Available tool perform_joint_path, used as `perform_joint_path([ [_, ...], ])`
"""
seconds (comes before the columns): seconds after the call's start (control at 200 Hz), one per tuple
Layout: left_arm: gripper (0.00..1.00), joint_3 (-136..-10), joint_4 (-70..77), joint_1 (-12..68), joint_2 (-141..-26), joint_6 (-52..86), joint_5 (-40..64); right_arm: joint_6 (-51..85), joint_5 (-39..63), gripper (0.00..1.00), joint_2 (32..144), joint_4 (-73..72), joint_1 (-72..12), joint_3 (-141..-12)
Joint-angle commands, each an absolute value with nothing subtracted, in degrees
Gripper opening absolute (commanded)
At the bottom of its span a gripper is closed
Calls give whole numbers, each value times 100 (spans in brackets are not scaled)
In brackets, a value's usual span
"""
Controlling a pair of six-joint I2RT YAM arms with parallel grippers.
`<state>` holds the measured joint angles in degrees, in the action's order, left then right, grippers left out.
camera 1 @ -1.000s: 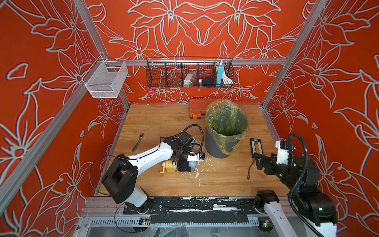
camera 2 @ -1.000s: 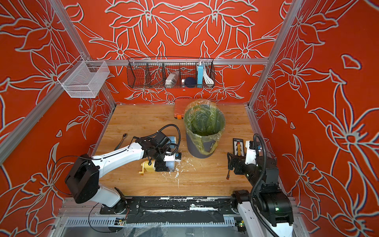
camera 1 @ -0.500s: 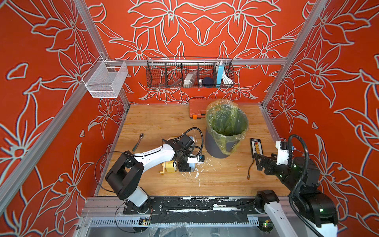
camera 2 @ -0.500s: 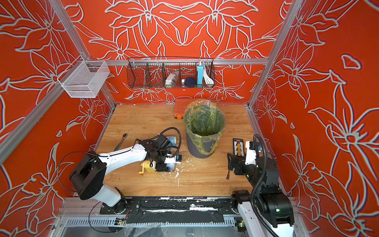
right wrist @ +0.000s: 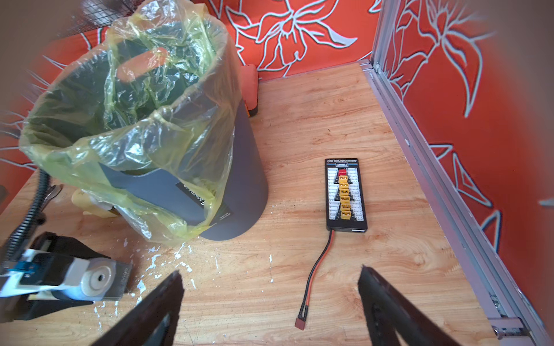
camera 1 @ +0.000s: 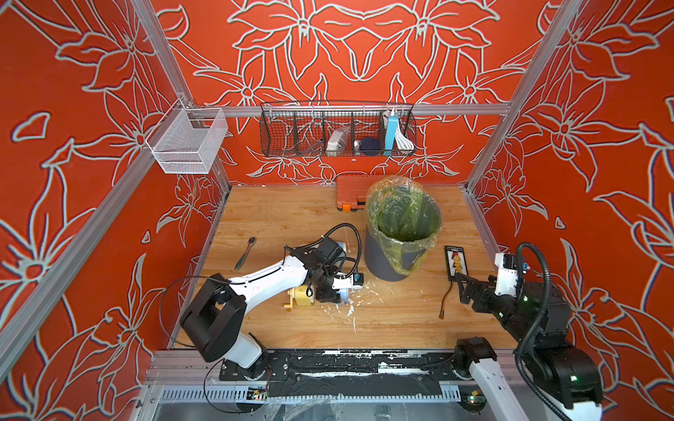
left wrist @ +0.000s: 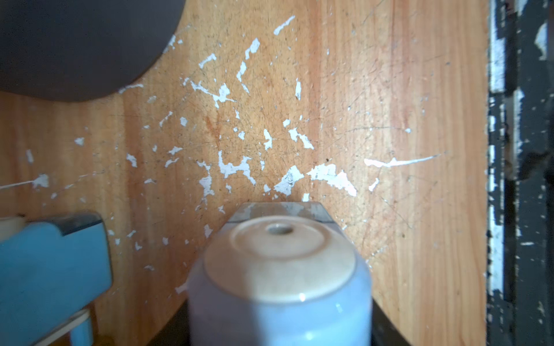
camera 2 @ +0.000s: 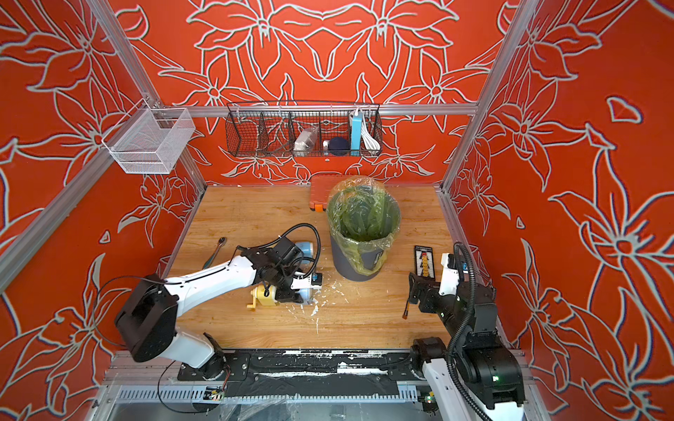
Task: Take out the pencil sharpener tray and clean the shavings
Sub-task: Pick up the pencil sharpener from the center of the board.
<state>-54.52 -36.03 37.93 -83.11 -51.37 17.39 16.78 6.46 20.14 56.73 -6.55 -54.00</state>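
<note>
Low centre of a top view, beside bin [camera 1: 379, 255]: looks like bracing sharpener [left wrist: 278, 269] for tray [left wrist: 281, 209] pull.
L pincer [camera 1: 331, 292] narrow, clamping sharpener, tray not out; R pincer [right wrist: 269, 269] wide, empty, prob. must come grab tray; shavings [left wrist: 233, 167] scattered just ahead.

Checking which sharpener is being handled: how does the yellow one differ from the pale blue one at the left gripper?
The yellow sharpener lies ungripped; the pale blue sharpener sits between the left gripper's jaws. Yellow shows a crank; pale blue, a beige holed end. Both lie beside the shavings.
</note>
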Motion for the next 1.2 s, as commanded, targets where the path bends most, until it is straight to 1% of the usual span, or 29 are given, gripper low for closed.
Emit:
perform_joint_path([
  [0.0,0,-5701,-4464,3823,-7618,-5098,2110,1270,1640,91,2199,5441,-758,-5670],
  [0.115,0,-6222,-5511,3820,-7276,-4912,2595,863,2355,91,2604,5257,-846,-6104],
  [0.22,0,-6563,-6073,3824,-6989,-4850,2864,547,2779,94,3006,5098,-943,-6592],
  [0.31,0,-6897,-6506,3815,-6895,-4851,2951,510,3420,93,3482,4990,-1028,-7006],
  [0.4,0,-7217,-6927,3815,-6910,-5000,3077,573,3951,93,3772,4694,-1115,-6993],
  [0.425,0,-7288,-7010,3812,-6915,-5044,3145,548,4015,97,3818,4649,-1183,-6934],
  [0.46,0,-7356,-7092,3814,-6919,-5044,3231,484,4043,97,3859,4620,-1329,-6841],
  [0.51,0,-7399,-7140,3813,-6921,-5011,3315,346,3828,97,3835,4603,-1677,-6658],
  [0.6,0,-7345,-7230,3823,-6871,-5039,3496,252,3102,97,3728,4555,-2654,-6295],
  [0.691,0,-7179,-7113,3832,-6719,-4979,3596,384,2520,96,3890,4428,-3558,-5996],
  [0.816,0,-6980,-6846,3832,-6434,-4843,3695,668,1988,93,3805,3359,-4666,-5325],
  [0.906,0,-6950,-6749,3832,-6283,-4766,3804,864,1749,92,3888,2531,-5233,-4802],
  [0.986,0,-6969,-6685,3832,-6190,-4737,3814,889,1363,89,4178,2026,-5800,-4475],
  [1.041,0,-6987,-6671,3832,-6154,-4729,3813,916,1179,88,4290,1530,-6152,-4203],
  [1.191,0,-6938,-6638,3860,-6035,-4707,3863,1169,1093,88,4471,301,-6552,-3693],
])
